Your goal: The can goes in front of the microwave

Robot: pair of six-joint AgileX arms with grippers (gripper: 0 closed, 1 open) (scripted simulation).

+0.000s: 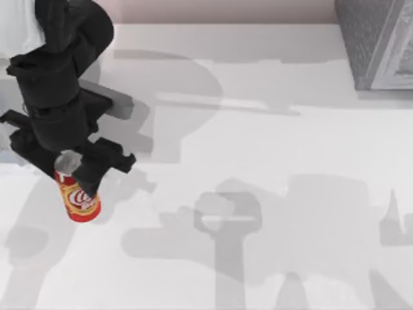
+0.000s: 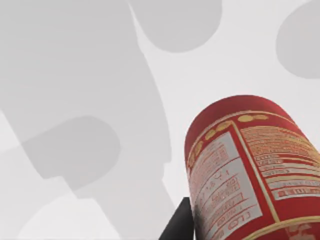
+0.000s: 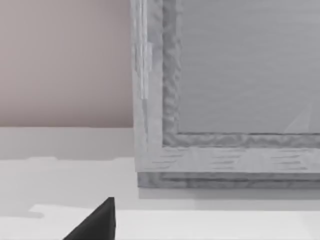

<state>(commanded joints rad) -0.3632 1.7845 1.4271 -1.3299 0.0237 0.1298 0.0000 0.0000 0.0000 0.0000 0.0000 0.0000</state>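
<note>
My left arm reaches down over the table's left side, its black wrist bent toward the near edge. The left gripper (image 1: 76, 175) sits low at the can (image 1: 77, 197), its fingers (image 2: 181, 222) closed against the can's upper part. In the right wrist view, one dark finger (image 3: 97, 222) of the right gripper shows above the table

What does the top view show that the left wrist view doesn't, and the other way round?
Top view: the left gripper closed around the can near the table's left edge, and a speckled grey box at the far right corner. Left wrist view: the can's printed back label up close, plus one dark fingertip beside it. Both: the red can and the white table with arm shadows.
</note>
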